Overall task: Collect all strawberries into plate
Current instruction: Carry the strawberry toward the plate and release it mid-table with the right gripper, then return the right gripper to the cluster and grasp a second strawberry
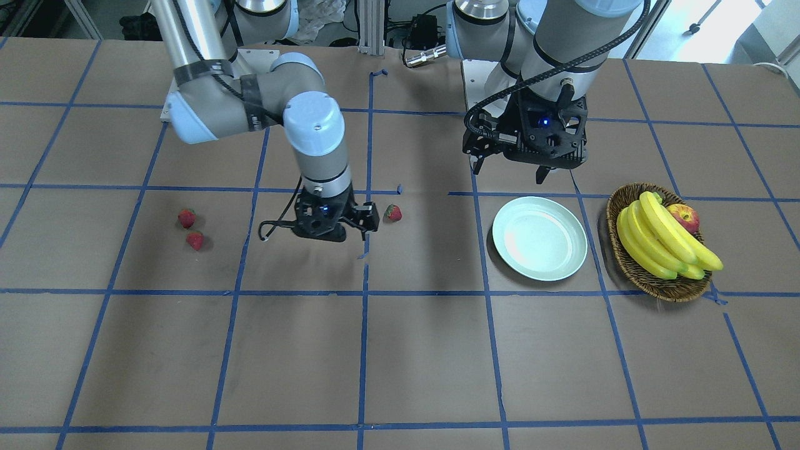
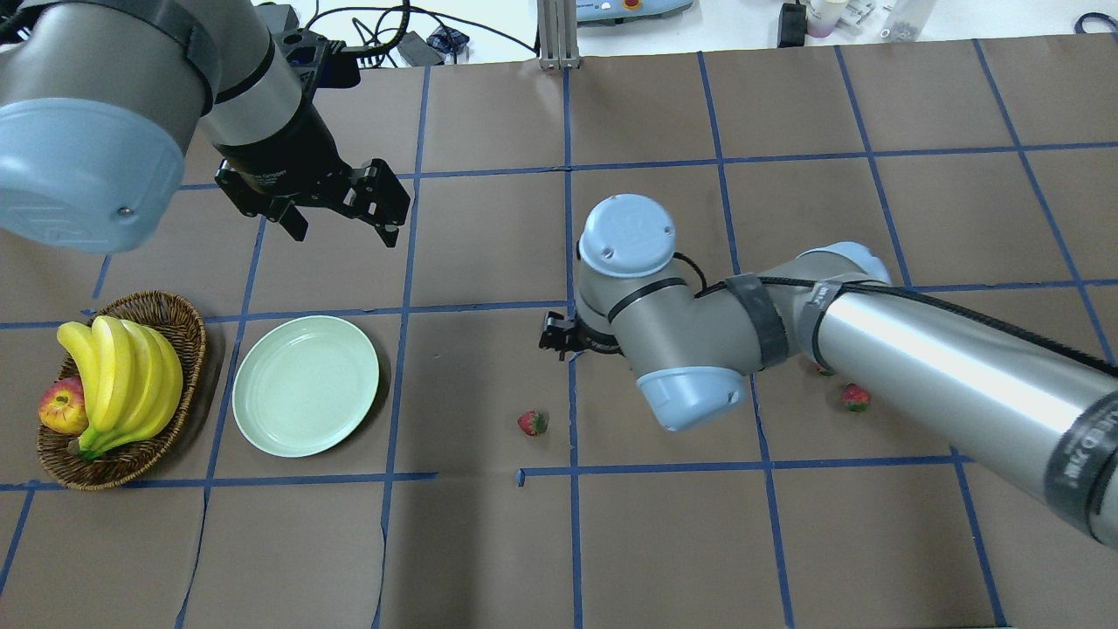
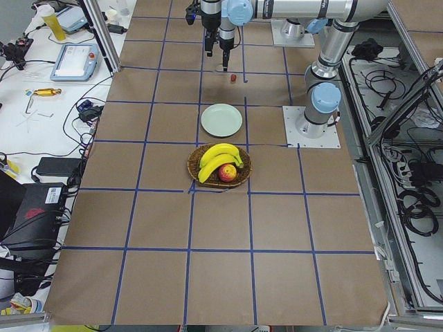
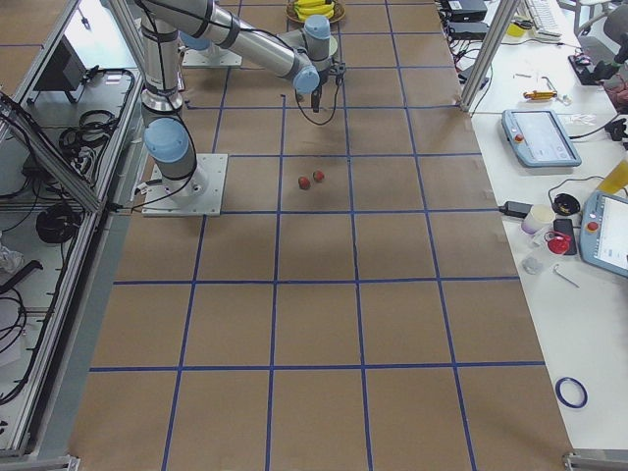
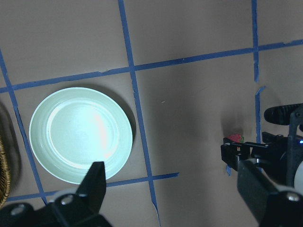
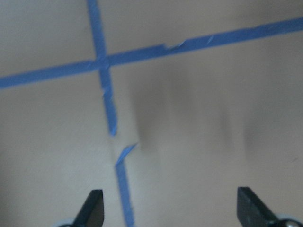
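Three strawberries lie on the table. One strawberry (image 1: 393, 213) (image 2: 532, 423) lies near the middle; it also shows in the left wrist view (image 5: 234, 138). Two more strawberries (image 1: 186, 218) (image 1: 195, 240) lie together on the robot's right side; one (image 2: 856, 397) shows clearly from overhead, the other is mostly hidden under the right arm. The pale green plate (image 1: 539, 237) (image 2: 306, 384) (image 5: 80, 134) holds nothing. My right gripper (image 1: 365, 224) (image 6: 170, 213) is open and empty, low beside the middle strawberry. My left gripper (image 2: 342, 234) (image 1: 509, 172) is open and empty, high behind the plate.
A wicker basket (image 1: 675, 292) (image 2: 188, 316) with bananas (image 1: 662, 240) and an apple (image 1: 684, 217) stands beside the plate on the robot's left. Blue tape lines grid the brown table.
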Robot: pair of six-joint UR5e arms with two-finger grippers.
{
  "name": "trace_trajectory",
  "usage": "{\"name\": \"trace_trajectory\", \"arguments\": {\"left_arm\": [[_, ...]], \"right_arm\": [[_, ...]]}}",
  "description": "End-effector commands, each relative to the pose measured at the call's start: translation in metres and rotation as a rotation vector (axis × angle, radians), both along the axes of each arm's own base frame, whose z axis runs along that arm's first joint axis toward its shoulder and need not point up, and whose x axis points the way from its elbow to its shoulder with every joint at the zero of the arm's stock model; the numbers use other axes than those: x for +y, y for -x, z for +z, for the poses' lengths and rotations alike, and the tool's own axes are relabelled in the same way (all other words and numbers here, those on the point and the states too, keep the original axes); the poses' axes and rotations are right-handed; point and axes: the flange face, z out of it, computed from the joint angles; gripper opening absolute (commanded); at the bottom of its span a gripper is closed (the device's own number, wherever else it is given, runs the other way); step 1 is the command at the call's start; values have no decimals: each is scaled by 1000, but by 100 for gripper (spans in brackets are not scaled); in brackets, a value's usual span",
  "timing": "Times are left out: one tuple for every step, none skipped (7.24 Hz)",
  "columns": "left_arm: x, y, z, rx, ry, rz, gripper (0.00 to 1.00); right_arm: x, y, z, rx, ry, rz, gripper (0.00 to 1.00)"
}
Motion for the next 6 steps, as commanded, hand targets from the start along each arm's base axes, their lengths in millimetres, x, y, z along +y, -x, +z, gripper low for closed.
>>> {"name": "trace_trajectory", "arguments": {"left_arm": [[-1,0,-3,0,-4,0,100],[-1,0,-3,0,-4,0,100],[-1,0,-3,0,-4,0,100],[-1,0,-3,1,-6,0,100],[-2,0,-4,1,-7,0,100],[-2,0,-4,1,-7,0,100]], "right_arm": [[-35,100,1,36,-37,88,100],[-38,137,11,70,-62,162,100],[-38,178,16,106,-111,249,100],[-41,211,13,96,-131,284,100],[-37,230,6,85,-147,331,100],[-24,240,-10,69,-166,404,100]]}}
